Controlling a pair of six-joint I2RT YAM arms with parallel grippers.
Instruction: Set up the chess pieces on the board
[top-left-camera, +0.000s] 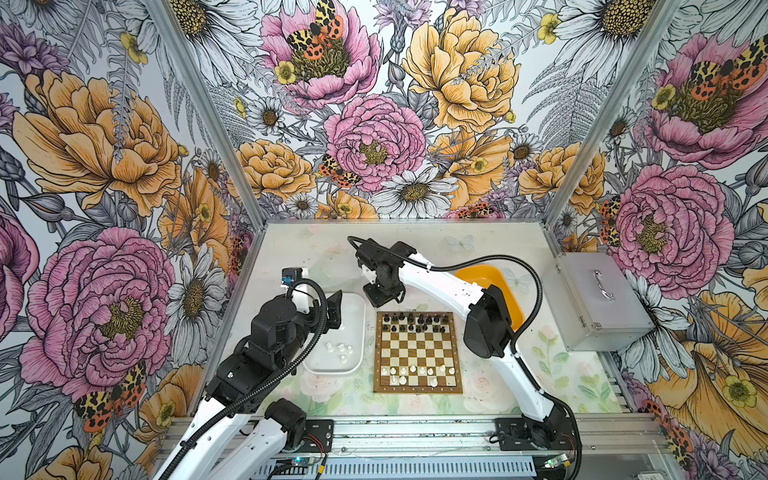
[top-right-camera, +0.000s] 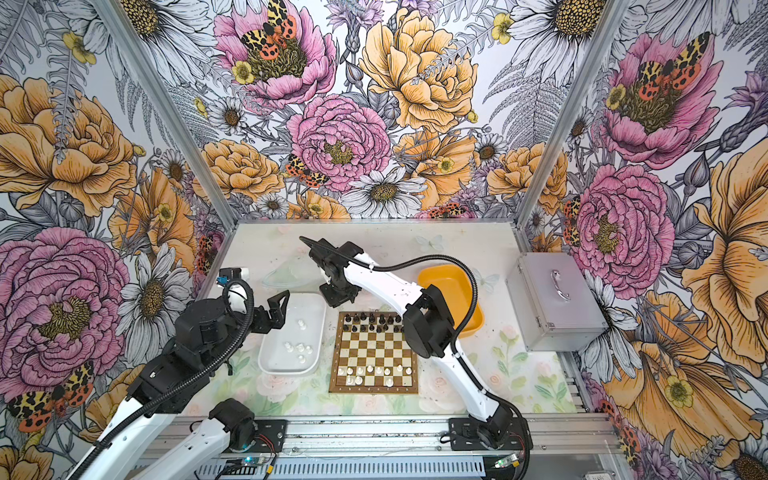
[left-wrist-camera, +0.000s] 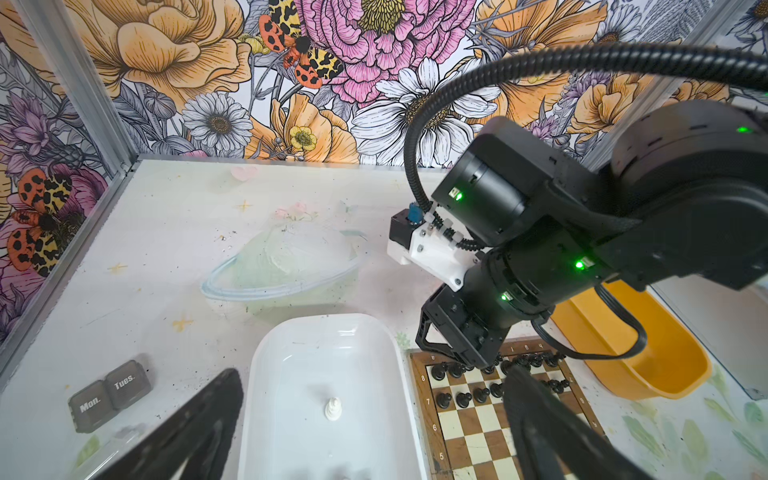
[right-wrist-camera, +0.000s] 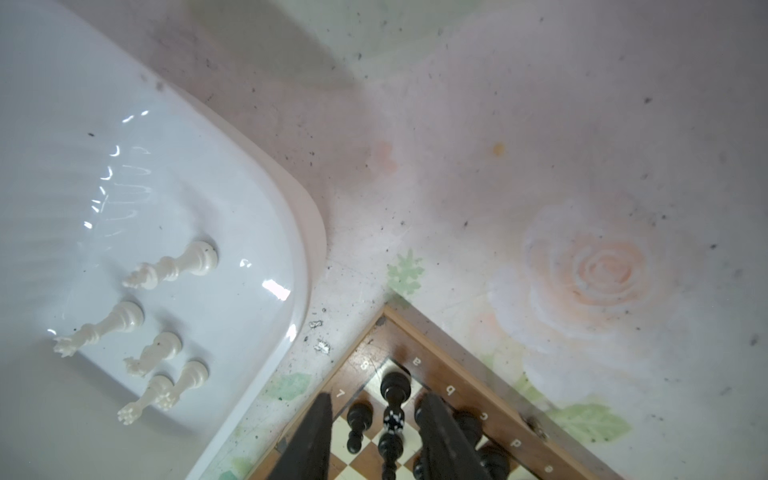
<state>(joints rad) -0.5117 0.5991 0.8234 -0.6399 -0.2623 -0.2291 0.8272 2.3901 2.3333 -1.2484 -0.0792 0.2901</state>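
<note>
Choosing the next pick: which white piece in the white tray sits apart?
The lone white piece at the white tray's middle; the other four cluster at its near end.

The board (top-left-camera: 417, 390), dark brown and cream squares in a brown wooden border, lay flat before me. Glossy black chessmen (top-left-camera: 417, 319) stood along its two far rows, the second row with gaps. White chessmen (top-left-camera: 415, 370) stood in its two near rows, several squares bare. A tall black piece (right-wrist-camera: 392, 415) stood on the corner square marked a and 8, between the spread fingers of my right gripper (right-wrist-camera: 376, 399), with a black pawn (right-wrist-camera: 358, 419) just beside it. Four white pieces (right-wrist-camera: 162, 332) stood together in the white tray (top-left-camera: 362, 328) beside the board. A lone white piece (left-wrist-camera: 333, 409) sat apart from them.
</note>
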